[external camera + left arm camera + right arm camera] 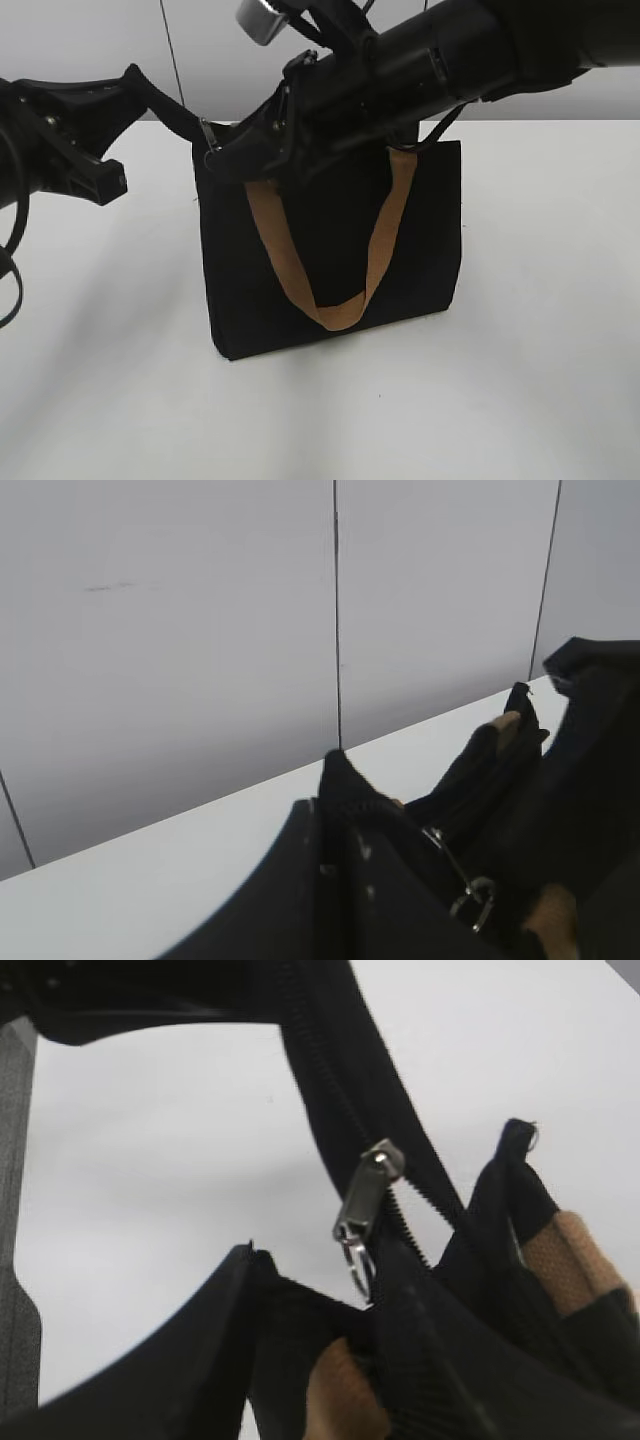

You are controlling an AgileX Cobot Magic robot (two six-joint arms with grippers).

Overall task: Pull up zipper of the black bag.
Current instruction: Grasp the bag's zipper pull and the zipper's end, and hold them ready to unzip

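Zipper (368, 1195) close under right wrist lens, frame centre; black bag (330, 250) upright on white table (520, 380), mid-frame in exterior view.

Slider and ring hang at the left end of the bag's top edge; pull tab's long axis runs steeply, head toward upper right of the wrist frame, ring toward lower left; track climbs to top centre; left gripper (195, 128) reaches from the left edge and pinches the bag's upper left corner, fingers closed on cloth; right gripper (235, 150) lies over the bag mouth, its opening hidden, cannot tell its hold; tan strap (330, 300) droops down the front; risk, judged: corner cloth slips free, track slackens, slider jams; bag may tip.
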